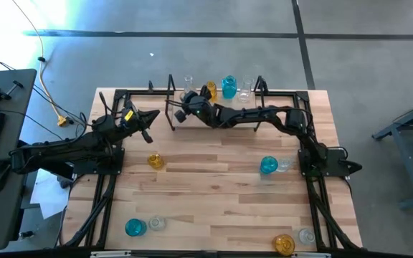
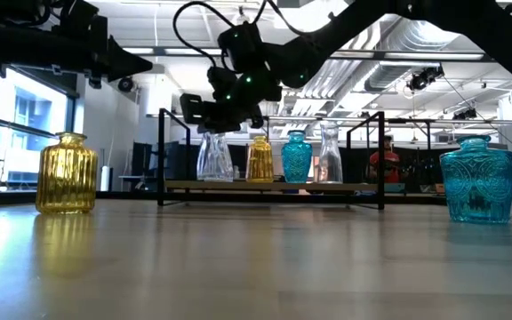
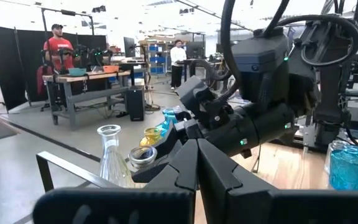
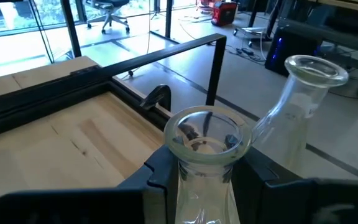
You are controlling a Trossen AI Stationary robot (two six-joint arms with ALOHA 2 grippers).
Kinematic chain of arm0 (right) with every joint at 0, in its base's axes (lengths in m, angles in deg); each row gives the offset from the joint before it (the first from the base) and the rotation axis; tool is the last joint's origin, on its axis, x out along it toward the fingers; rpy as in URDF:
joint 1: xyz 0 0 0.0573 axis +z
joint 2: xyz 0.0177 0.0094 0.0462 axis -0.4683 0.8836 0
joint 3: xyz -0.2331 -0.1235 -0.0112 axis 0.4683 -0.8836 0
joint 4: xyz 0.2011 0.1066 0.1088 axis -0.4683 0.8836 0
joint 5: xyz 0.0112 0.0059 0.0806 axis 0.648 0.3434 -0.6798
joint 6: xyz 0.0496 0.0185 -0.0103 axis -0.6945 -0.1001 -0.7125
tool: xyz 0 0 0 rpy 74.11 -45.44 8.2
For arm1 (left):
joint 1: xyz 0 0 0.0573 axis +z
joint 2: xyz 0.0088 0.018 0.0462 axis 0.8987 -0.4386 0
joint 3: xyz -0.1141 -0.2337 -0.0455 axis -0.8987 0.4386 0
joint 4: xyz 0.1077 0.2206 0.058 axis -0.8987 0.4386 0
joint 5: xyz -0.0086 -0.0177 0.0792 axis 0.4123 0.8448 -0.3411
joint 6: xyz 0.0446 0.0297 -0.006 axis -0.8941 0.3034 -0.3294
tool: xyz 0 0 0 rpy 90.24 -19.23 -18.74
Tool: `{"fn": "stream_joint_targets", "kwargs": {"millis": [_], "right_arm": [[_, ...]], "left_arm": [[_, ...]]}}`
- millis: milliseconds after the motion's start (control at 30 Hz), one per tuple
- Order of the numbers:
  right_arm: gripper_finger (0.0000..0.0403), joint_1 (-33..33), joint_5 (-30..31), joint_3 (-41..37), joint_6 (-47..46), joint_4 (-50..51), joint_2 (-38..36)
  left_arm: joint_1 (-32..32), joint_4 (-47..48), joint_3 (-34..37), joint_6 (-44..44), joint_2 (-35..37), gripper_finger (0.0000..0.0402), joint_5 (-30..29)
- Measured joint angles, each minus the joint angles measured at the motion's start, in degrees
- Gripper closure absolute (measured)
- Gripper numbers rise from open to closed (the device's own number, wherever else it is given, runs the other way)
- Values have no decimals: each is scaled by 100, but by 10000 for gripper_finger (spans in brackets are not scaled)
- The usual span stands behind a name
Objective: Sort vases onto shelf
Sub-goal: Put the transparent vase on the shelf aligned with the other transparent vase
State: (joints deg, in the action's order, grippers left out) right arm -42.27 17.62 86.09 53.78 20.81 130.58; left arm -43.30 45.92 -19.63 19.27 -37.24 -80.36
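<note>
Clear vase [image 4: 205, 163] sat pinched at the neck between my right gripper [image 4: 205, 168] fingers [image 4: 160, 177], rim up, body hanging below, prob. so it stayed upright for setting down w/o tipping. I held it over the shelf [image 1: 214, 109] at the table's far edge, near its left end, just beside another clear vase [image 4: 297, 106] standing there; whether its base touched the board yet I couldn't tell. On the shelf in the low view: a clear one [image 2: 214, 157], an amber [image 2: 260, 159], a teal [image 2: 297, 157], then a clear [image 2: 329, 155], all upright in a row, which I judged left room at the end where I hovered. Rest of the vases waited on the table [image 1: 214, 186]: amber [image 1: 155, 161] mid-left, teal [image 1: 268, 165] w/ a clear one touching it mid-right, teal+clear pair near front left, amber+clear pair front right. My left gripper [image 3: 196, 163] had fingers pressed together, holding nothing, parked off the shelf's left end, out of the way. People stood in the room beyond.
</note>
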Motion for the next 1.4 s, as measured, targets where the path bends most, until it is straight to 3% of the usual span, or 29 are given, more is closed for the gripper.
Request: {"fn": "stream_joint_targets", "kwargs": {"millis": [500,900,1233,1400], "right_arm": [[319,-180,-88,2,-222,129,0],[228,-180,17,4,-255,187,0],[222,-123,41,4,109,-34,-15],[222,-62,394,4,468,102,-211]], "left_arm": [[0,-4,0,0,0,401,0],[2,-5,1,0,0,402,0],[0,-4,0,0,0,401,2],[2,-6,2,-37,1,402,4]]}}
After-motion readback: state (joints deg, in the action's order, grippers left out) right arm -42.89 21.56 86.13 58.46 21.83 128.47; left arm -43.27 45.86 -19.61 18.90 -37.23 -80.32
